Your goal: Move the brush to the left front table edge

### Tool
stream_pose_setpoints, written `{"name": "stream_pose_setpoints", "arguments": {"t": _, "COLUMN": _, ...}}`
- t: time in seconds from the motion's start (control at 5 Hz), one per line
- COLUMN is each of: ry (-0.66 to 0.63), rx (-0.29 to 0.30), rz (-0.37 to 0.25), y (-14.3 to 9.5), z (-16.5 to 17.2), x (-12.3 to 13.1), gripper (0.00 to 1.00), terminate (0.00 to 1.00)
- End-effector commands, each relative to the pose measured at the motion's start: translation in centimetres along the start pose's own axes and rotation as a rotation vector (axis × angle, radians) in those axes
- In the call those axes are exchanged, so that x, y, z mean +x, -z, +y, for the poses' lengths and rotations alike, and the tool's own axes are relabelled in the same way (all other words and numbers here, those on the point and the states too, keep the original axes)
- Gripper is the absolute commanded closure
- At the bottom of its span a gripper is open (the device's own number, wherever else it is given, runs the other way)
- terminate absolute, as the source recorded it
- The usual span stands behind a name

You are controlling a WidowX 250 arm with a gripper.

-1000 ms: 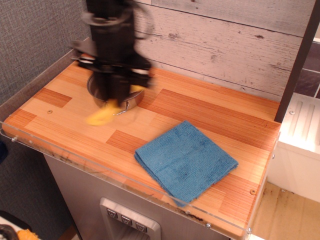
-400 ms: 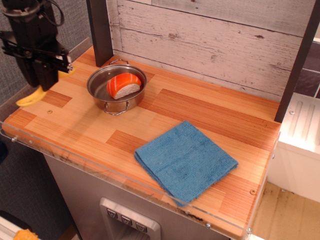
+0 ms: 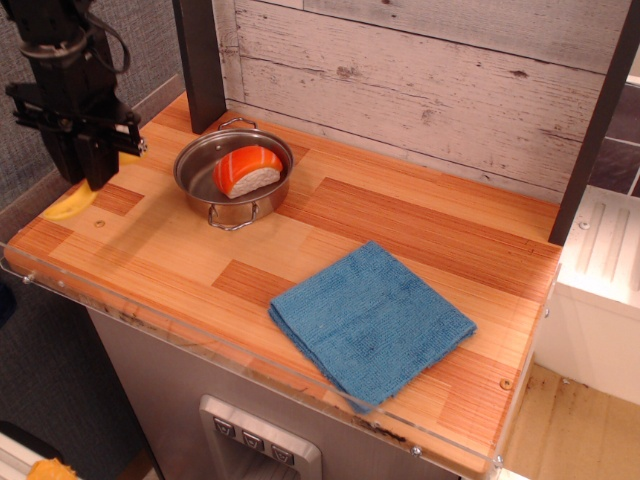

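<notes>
Observation.image looks down across a striped wooden counter (image 3: 400,225) with a clear acrylic rim along its front and left sides. At the counter's left edge, toward the back corner, the black gripper (image 3: 88,178) hangs low over the planks, its dark body and cables filling the upper left of the frame. Between its fingertips is the brush (image 3: 68,207), of which yellow parts show on both sides of the gripper, a curved end poking out toward the left edge at the acrylic rim; the rest is hidden behind the gripper. The jaws are closed on the brush, though the fingertips are lost against the dark housing, and the brush is held above the wood.

Near the back edge, to the right of the gripper and apart from it, a small metal pan (image 3: 233,165) with wire handles holds an orange-and-white sushi toy (image 3: 246,169). A folded blue cloth (image 3: 370,322) lies flat toward the front edge, right of centre, one corner reaching close to the acrylic strip. A whitewashed plank wall (image 3: 420,80) rises behind the counter, with a dark upright post (image 3: 200,60) at the back left.
</notes>
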State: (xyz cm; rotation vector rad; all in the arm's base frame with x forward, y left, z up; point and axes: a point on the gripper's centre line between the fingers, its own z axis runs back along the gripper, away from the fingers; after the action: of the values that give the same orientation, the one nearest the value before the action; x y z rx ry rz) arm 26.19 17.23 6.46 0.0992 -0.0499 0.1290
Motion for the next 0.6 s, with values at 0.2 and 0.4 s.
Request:
{"name": "stream_pose_setpoints", "arguments": {"t": 0.2, "ry": 0.027, "rx": 0.017, "rz": 0.008, "y": -0.9, "z": -0.6, "x": 0.3, "gripper": 0.00, "terminate": 0.00}}
{"name": "stream_pose_setpoints", "arguments": {"t": 0.4, "ry": 0.069, "rx": 0.029, "rz": -0.013, "y": -2.2, "z": -1.4, "x": 0.0, "gripper": 0.00, "terminate": 0.00}}
